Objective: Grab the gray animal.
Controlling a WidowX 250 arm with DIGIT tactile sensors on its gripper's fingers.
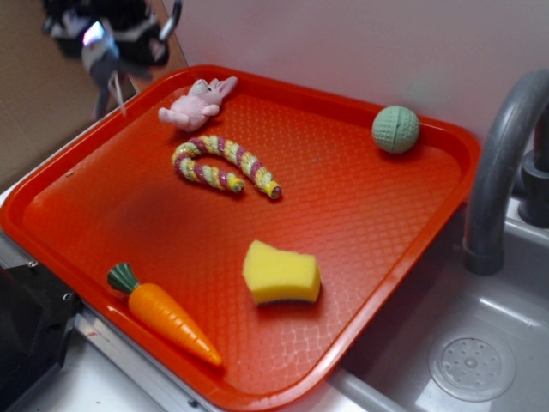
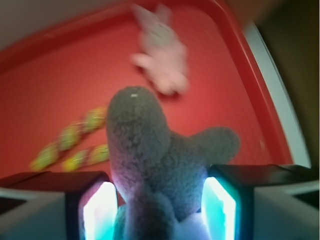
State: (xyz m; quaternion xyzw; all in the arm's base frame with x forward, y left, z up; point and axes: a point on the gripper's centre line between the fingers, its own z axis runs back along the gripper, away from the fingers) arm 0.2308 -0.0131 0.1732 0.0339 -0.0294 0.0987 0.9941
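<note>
Gray animal (image 2: 160, 170) between gripper (image 2: 160, 207) pads, sharp only in wrist view

A plain white wall (image 1: 386, 43) is seen behind the scene, and a brown panel (image 1: 34, 94) is seen at the upper left. A gray metal sink basin (image 1: 480, 343) with a round perforated drain (image 1: 472, 366) is set at the lower right, and a curved gray faucet pipe (image 1: 502, 163) is mounted at its rear edge. A dark block (image 1: 26, 343) is seen at the lower left corner. The scene is evenly lit, and soft shadows are cast.
</note>
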